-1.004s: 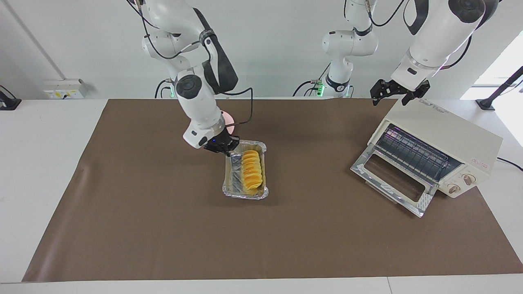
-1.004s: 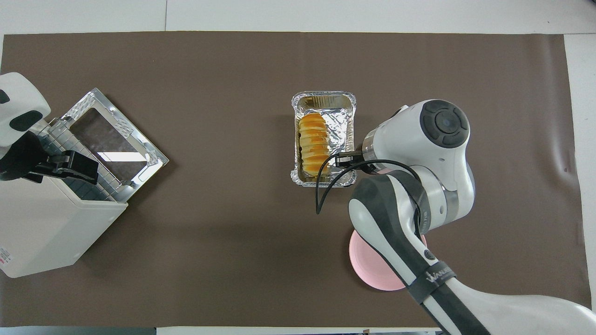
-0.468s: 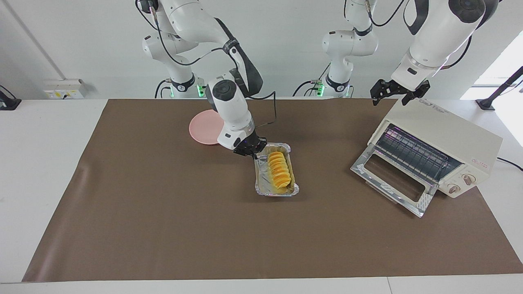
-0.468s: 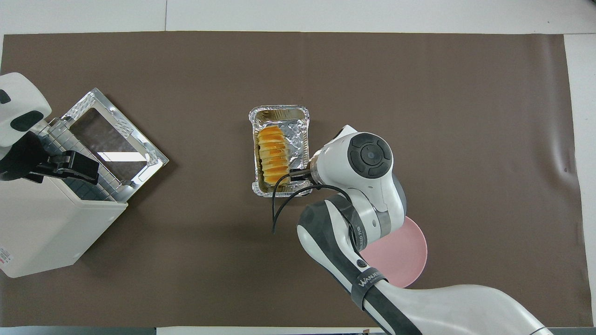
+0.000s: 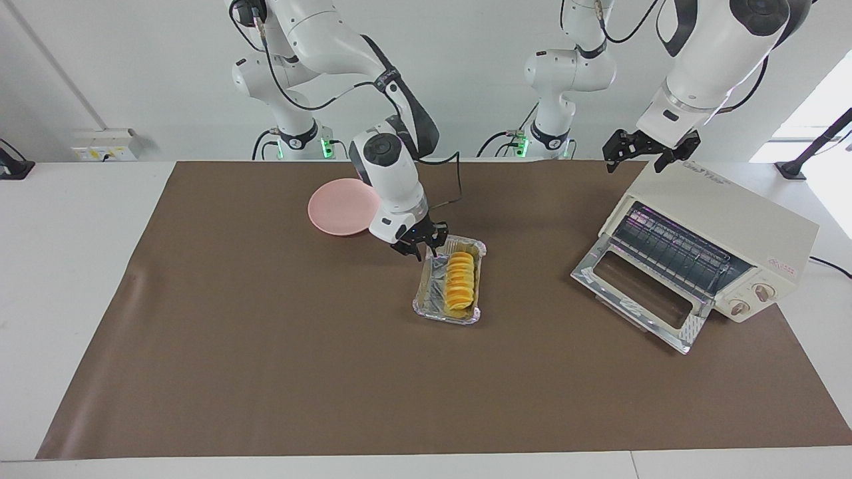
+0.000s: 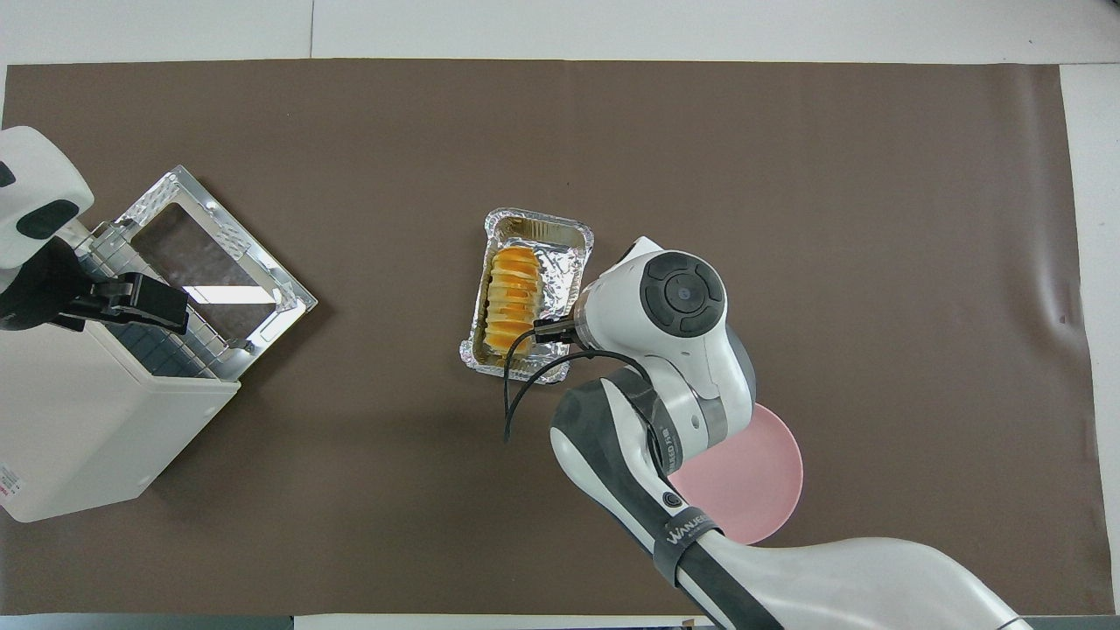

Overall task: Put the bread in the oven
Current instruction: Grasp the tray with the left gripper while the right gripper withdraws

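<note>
The yellow-orange ridged bread [image 5: 460,279] lies in a crinkled foil tray [image 5: 431,285] in the middle of the brown mat; it also shows in the overhead view [image 6: 509,297]. My right gripper [image 5: 423,251] is at the tray's corner nearest the robots, opening at its rim; in the overhead view my wrist hides it. The cream-white oven [image 5: 732,219] stands at the left arm's end of the table, its glass door [image 5: 639,293] dropped open and the wire rack showing. My left gripper [image 5: 638,159] waits open above the oven's top.
A round pink plate [image 5: 339,209] lies on the mat beside my right arm, nearer to the robots than the tray. Bare brown mat [image 5: 532,279] lies between the tray and the oven door. The right arm's cable hangs over the tray's end.
My right gripper has dragged the tray with the bread toward the oven, bringing more of the pink plate into view. In the last half second the tray turned slightly. The left arm has barely moved.
</note>
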You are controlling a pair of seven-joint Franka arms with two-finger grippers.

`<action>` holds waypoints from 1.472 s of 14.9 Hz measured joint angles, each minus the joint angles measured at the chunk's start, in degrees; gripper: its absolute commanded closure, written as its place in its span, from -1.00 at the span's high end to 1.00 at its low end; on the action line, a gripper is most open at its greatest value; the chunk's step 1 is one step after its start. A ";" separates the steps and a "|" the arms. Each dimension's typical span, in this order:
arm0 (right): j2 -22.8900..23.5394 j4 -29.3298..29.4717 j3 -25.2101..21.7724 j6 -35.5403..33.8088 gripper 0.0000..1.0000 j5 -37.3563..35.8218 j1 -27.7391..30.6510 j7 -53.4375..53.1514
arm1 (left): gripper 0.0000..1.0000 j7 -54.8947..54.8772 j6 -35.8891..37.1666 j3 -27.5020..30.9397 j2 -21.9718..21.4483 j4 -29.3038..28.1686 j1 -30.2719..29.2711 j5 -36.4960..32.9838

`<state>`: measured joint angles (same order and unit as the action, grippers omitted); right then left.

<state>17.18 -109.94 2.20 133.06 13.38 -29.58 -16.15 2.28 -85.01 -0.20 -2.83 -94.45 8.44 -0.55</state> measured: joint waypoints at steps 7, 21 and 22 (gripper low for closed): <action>-11.32 3.08 -0.77 -18.16 1.00 -1.95 17.81 11.37 | 1.00 8.23 -3.88 -2.67 9.46 8.94 7.91 3.37; -22.94 1.63 -0.01 -33.83 1.00 -10.81 31.25 18.47 | 1.00 29.44 -30.36 -2.88 31.01 7.50 29.41 2.00; -22.94 1.60 -0.02 -33.99 1.00 -11.37 31.27 18.47 | 1.00 30.45 -31.13 -2.85 32.20 7.49 30.28 1.90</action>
<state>-5.76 -108.34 2.19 99.07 2.00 1.69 2.32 32.73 -116.13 -3.05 29.37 -86.96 38.71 1.34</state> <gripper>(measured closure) 0.000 0.000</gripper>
